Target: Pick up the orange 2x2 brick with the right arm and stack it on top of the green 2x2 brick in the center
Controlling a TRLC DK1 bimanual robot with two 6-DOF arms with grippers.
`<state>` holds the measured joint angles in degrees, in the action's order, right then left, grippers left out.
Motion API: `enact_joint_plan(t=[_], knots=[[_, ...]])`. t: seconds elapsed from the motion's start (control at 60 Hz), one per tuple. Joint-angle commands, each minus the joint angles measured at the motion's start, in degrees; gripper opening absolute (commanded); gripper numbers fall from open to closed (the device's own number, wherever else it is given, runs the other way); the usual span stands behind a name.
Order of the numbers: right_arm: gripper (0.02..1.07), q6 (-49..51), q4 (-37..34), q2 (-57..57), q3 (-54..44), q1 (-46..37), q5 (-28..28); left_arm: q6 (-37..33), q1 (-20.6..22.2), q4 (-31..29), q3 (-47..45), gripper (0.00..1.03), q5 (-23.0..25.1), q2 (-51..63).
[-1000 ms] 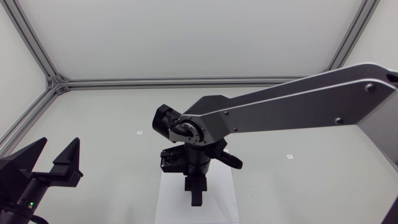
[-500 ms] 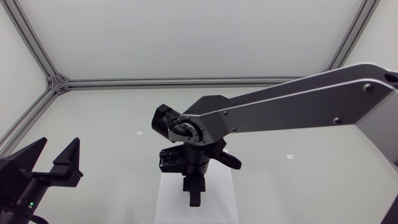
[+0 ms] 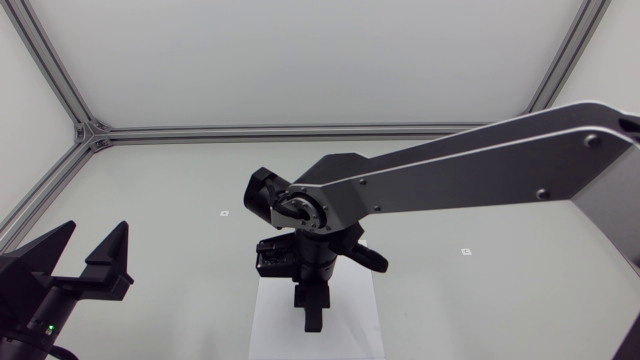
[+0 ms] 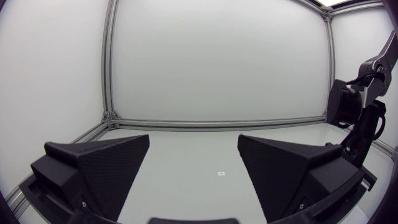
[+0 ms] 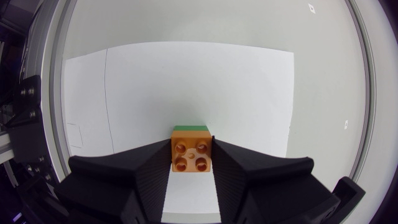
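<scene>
The orange 2x2 brick point(image 5: 191, 156) sits between the two broad fingers of the right pincer point(image 5: 191, 164). The fingers press on it from opposite sides, so the pincer is closed on the brick, only as far apart as the brick is wide. Its four studs face the wrist camera.

A thin strip of the green 2x2 brick point(image 5: 191, 128) shows just ahead of the orange one, flush with its far edge and lined up with it side to side. The rest of the green brick is hidden underneath. Both are over the white sheet point(image 5: 186, 81) in the middle of the tabletop point(image 3: 150, 200). In the head view the right arm point(image 3: 450, 175) covers both bricks.

The move ahead turns on that overlap. The orange brick appears to lie directly above the green one, edges parallel, and being square it has no long axis to turn. I cannot tell whether the studs are seated or a gap remains. If one remains, a straight downward press should close it, and then the fingers can open.

The left pincer point(image 3: 92, 232) is well apart at the tabletop's near left, wide open and empty.
</scene>
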<state>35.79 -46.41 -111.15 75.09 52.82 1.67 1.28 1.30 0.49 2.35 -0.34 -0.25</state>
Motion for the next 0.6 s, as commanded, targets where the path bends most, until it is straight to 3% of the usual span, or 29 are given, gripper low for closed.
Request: enact_joint_plan(t=[0.0,0.25,0.383,0.583], knots=[[0.17,-0.5,-0.4,-2.8,-2.0,-0.2,-0.5,-0.8,-0.2,-0.8,-2.3,0.99,0.3,-0.5],[0.34,-0.8,-1.2,-2.6,-1.7,-0.2,-1.0,-0.8,-0.2,-0.8,-2.3,0.99,0.3,-0.5],[0.35,-0.9,-1.9,-2.0,-1.5,-0.2,-1.0,-0.8,-0.2,-0.8,-2.3,0.99,0.3,-0.5],[0.44,-0.9,-2.1,-1.5,-1.7,-0.2,-1.3,-0.8,-0.2,-0.8,-2.3,0.99,0.3,-0.5]])
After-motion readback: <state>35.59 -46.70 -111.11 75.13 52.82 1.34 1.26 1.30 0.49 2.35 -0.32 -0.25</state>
